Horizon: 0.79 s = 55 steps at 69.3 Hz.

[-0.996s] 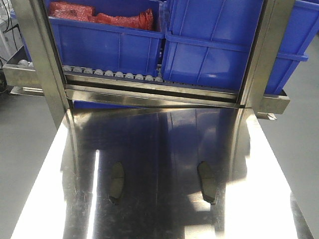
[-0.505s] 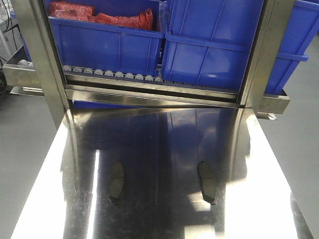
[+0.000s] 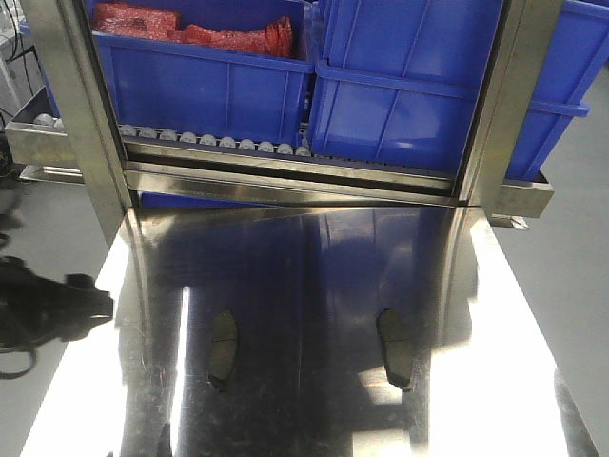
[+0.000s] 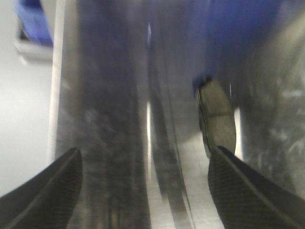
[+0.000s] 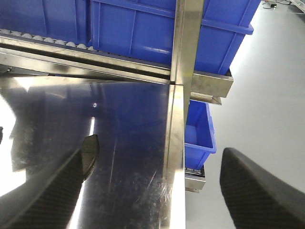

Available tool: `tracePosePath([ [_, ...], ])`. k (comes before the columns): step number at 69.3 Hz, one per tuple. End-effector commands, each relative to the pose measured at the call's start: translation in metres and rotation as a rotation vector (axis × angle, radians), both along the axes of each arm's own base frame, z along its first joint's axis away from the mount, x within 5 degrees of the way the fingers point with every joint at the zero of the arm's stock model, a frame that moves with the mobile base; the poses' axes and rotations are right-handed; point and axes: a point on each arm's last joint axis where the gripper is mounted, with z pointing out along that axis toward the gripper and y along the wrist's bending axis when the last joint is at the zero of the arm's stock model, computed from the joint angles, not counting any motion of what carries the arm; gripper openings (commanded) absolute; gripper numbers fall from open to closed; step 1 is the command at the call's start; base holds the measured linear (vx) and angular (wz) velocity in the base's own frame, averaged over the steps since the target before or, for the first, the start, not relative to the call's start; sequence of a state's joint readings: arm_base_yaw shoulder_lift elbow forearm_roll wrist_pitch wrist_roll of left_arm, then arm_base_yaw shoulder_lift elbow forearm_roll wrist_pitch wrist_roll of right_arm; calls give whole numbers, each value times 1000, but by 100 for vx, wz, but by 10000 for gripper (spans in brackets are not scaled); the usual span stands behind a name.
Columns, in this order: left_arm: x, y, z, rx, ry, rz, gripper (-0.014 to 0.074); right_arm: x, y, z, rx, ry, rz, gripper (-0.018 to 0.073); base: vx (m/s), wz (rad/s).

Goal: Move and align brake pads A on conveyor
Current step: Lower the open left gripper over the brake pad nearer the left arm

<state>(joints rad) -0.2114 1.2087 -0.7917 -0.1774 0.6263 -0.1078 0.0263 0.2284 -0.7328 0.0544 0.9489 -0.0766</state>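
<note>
Well, the left gripper (image 4: 143, 152) hangs with fingers spread wide, a brake pad (image 4: 217, 117) just ahead of its right fingertip (blurred view). The right gripper (image 5: 152, 152) is likewise spread, a second brake pad (image 5: 89, 151) beside its left finger, both pads flat on the steel tabletop (image 3: 314, 267).

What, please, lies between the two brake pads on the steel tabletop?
Nothing: in the front view, only bare, reflective steel tabletop separates the left brake pad and the right brake pad.

Shiny steel counter (image 3: 314, 276) lies open between two dark curved pads (image 3: 223, 347). Steel posts (image 3: 81, 114) and blue bins (image 3: 400, 86) block behind.
</note>
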Motion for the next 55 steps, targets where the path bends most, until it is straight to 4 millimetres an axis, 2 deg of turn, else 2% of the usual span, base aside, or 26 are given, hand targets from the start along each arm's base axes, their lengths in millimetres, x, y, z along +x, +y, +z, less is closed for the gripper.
tracePosePath([
  [1,21,-14,6,-33,-38,-16,517,4,-1,11,-6,-69,-7,562,0,0],
  [14,56,-45,-5,-10,86,-95,517,4,-1,11,-6,-69,-7,562,0,0],
  [26,75,-75,-17,-10,237,-112,517,4,-1,11,-6,-69,-7,562,0,0],
  [40,88,-109,-34,-16,344,-91,517,4,-1,11,-6,-69,-7,562,0,0],
  [55,94,-135,-46,52,403,-68,517,4,-1,11,-5,-71,-8,562,0,0],
])
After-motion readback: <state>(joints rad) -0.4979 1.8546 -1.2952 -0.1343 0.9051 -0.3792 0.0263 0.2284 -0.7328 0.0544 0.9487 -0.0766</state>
